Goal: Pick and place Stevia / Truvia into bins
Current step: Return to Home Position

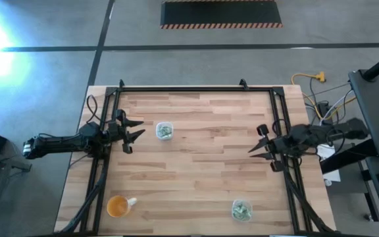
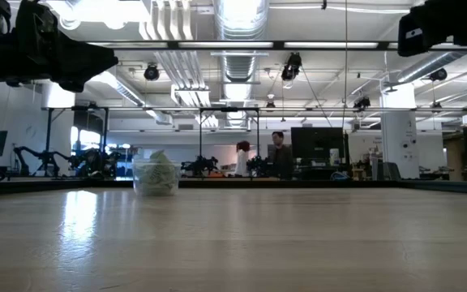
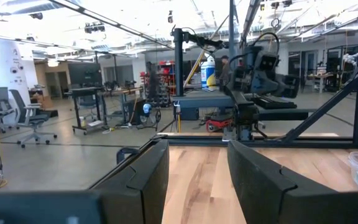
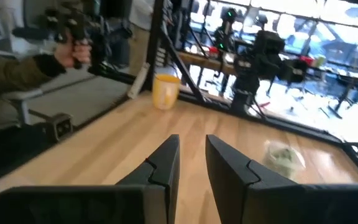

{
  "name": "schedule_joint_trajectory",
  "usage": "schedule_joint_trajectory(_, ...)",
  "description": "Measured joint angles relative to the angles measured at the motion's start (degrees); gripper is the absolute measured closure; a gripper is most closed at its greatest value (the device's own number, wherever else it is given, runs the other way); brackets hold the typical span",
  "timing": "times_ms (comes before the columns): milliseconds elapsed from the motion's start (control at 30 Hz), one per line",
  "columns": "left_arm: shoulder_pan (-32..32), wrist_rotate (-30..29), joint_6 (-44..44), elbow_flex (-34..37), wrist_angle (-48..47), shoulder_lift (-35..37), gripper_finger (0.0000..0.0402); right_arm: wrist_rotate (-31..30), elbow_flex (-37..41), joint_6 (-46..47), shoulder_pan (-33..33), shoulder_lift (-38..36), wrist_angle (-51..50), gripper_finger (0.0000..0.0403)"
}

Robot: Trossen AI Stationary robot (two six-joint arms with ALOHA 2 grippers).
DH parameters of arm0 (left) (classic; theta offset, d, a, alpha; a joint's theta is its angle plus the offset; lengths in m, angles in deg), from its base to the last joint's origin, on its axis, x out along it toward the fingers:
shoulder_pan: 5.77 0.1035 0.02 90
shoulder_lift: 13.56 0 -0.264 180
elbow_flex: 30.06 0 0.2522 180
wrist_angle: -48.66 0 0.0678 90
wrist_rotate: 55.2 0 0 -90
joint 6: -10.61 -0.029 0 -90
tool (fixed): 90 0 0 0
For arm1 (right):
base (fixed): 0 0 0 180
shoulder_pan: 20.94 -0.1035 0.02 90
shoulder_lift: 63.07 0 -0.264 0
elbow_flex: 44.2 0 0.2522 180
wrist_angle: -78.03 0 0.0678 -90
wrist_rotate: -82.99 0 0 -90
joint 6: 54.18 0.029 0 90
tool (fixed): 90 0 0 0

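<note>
Task looking done: no loose packets showing on table. Packets lying heaped in first bin, just beside left gripper; more filling second bin, toward right arm's side. Left jaws standing apart, empty. Right gripper hovering at opposite edge, jaws nearly shut, empty. Likely remaining: parking arms.
</note>
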Motion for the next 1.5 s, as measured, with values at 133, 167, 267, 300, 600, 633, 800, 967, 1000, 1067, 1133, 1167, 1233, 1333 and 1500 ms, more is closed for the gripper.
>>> schedule_joint_trajectory(133, 0.0, 0.02, -0.02, 0.01, -0.01, 0.03, 0.0253, 0.27, 1.63, -0.5, 1.08, -2.79, -2.94, 0.0335)
schedule_joint_trajectory(167, 0.0, 0.02, -0.01, 0.01, -0.04, 0.04, 0.0253, 0.33, 2.39, -0.55, 1.06, -4.09, -2.87, 0.0335)
schedule_joint_trajectory(267, 0.0, 0.01, -0.03, 0.04, -0.04, 0.09, 0.0253, 0.24, 4.4, -1.1, 1.08, -9.41, -2.89, 0.0335)
schedule_joint_trajectory(300, 0.0, 0.02, -0.04, 0.04, -0.05, 0.09, 0.0253, 0.12, 4.84, -1.26, 1.08, -11.37, -2.82, 0.0335)
schedule_joint_trajectory(600, 0.01, -0.09, -0.52, 0.04, -0.41, 0.1, 0.0253, 1.93, 3.22, -1.98, 1.9, -15.68, -7.35, 0.0335)
schedule_joint_trajectory(633, 0.02, -0.17, -0.52, 0.04, -0.59, 0.17, 0.0253, 2.26, 2.88, -2.07, 2.19, -16.04, -8.01, 0.0335)
schedule_joint_trajectory(800, 0.02, -0.3, -0.42, 0.04, -0.49, -0.01, 0.0253, 2.65, 1.84, -3.08, 3.27, -16.67, -8.39, 0.0335)
schedule_joint_trajectory(967, 0.02, -0.33, -0.5, 0.04, -0.47, 0.0, 0.0253, 2.59, 2.05, -2.46, 5.41, -16.66, -9.14, 0.0335)
schedule_joint_trajectory(1000, 0.02, -0.35, -0.5, 0.04, -0.47, -0.04, 0.0253, 2.57, 2.11, -2.26, 5.97, -16.65, -9.42, 0.0335)
schedule_joint_trajectory(1067, 0.02, -0.35, -0.48, 0.04, -0.47, -0.25, 0.0253, 2.56, 2.25, -1.82, 7.37, -16.66, -9.53, 0.0335)
schedule_joint_trajectory(1133, 0.02, -0.35, -0.45, 0.04, -0.47, -0.37, 0.0253, 3.78, 2.37, -1.46, 8.78, -16.65, -9.59, 0.0335)
schedule_joint_trajectory(1167, 0.02, -0.35, -0.44, 0.04, -0.47, -0.37, 0.0253, 4.82, 2.45, -1.3, 9.48, -16.65, -9.65, 0.0335)
schedule_joint_trajectory(1233, 0.02, -0.35, -0.42, 0.04, -0.47, -0.37, 0.0253, 6.65, 2.84, -0.8, 10.67, -16.65, -9.76, 0.0335)
schedule_joint_trajectory(1333, 0.02, -0.35, -0.42, 0.04, -0.47, -0.37, 0.0253, 6.72, 3.83, -0.26, 12.19, -16.65, -9.72, 0.0335)
schedule_joint_trajectory(1500, 0.02, -0.35, -0.44, 0.04, -0.52, -0.42, 0.0253, 8.14, 8.4, 1.03, 14.31, -16.65, -2.06, 0.0335)
